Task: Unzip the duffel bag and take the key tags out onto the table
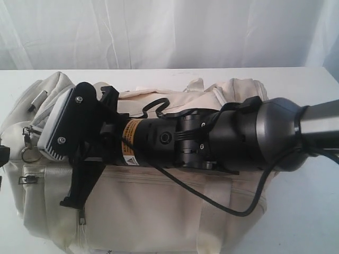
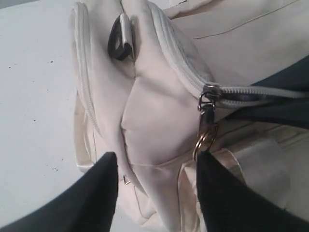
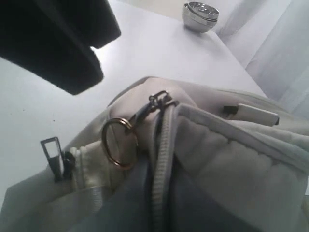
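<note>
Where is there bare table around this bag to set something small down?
Widest free patch: the table to the right of the duffel bag in the exterior view. A narrower strip runs behind the bag, along the curtain. The bag's left end is crowded: the arm hangs over the zipper pull.

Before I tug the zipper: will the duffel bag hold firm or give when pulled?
Likely floppy: the duffel bag is creased and dimpled near the zipper, so it may bunch and drag. Its pull ring dangles loose, so it probably swings when nudged.
</note>
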Motion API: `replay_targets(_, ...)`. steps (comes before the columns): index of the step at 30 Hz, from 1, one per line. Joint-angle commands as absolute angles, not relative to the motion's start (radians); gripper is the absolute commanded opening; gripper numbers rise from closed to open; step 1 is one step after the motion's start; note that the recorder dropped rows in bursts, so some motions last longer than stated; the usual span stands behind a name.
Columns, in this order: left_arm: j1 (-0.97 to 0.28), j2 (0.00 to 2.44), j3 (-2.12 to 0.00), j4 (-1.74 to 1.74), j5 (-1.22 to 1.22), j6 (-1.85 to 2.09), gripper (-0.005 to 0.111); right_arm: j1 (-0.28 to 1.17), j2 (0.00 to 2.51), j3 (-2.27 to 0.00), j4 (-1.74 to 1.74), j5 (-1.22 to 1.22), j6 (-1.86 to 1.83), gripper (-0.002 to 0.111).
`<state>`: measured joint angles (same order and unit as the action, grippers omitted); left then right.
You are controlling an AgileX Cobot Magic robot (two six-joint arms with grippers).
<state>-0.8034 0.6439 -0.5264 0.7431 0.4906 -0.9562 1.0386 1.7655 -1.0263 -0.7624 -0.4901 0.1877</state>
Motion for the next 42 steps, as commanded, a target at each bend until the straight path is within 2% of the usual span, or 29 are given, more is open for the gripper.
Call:
replay_targets(1, -0.799, 0.695, -0.52, 0.776, 0.484, -0.961, 0.054, 1.035, 1.748, -1.025, -0.752, -0.523, 0.222, 0.0)
replay_targets(31, -0.799, 0.85, -0.52, 1.025, 0.42, -0.975, 0.054, 1.035, 1.718, -1.025, -0.791, -0.509, 0.301, 0.0)
replay_targets(35, -0.799, 0.85, -0.52, 1.111, 0.418, -1.094, 0.054, 1.035, 1.718, -1.025, -0.849, -0.509, 0.368, 0.0)
replay_targets(42, -0.799, 0.85, -0.52, 1.227, 0.421, -1.254, 0.036, 1.035, 1.718, -1.025, -0.873, -0.509, 0.375, 0.0)
